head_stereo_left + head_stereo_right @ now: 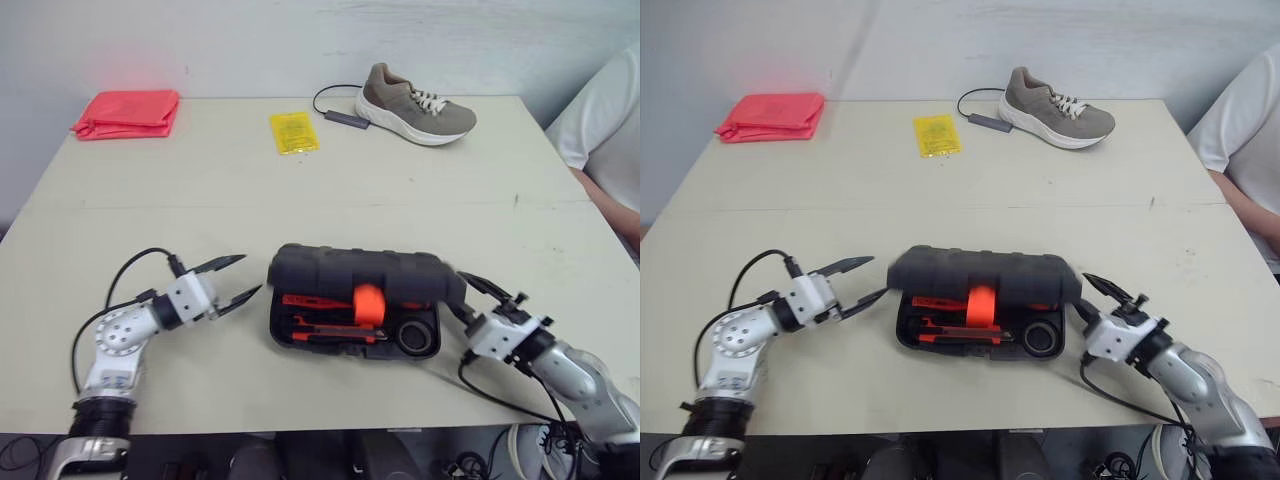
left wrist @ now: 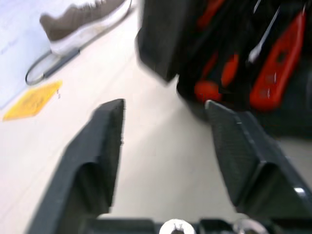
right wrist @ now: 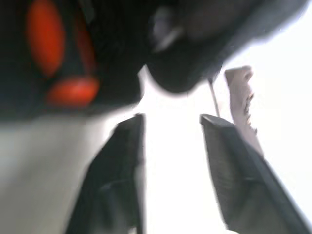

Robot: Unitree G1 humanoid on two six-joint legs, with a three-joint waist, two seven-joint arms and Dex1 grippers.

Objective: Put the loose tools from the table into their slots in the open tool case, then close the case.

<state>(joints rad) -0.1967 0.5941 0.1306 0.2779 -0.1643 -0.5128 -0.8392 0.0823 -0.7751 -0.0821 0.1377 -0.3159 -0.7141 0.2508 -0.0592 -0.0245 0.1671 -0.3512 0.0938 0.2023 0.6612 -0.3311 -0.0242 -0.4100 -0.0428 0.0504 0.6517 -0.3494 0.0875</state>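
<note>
Left gripper [image 1: 248, 274] gapes empty beside the tool case [image 1: 300, 338]; right gripper [image 1: 458, 292] likewise at its other end. Half-lowered lid [image 1: 355, 270] hides most tools [image 1: 322, 330]; shoe [image 1: 415, 108] lies well beyond.

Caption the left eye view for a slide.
Open left gripper and open right gripper flank the black plastic tool case holding red-handled tools.

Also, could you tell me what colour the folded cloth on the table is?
The cloth is pinkish red, clearest in the left eye view.
</note>
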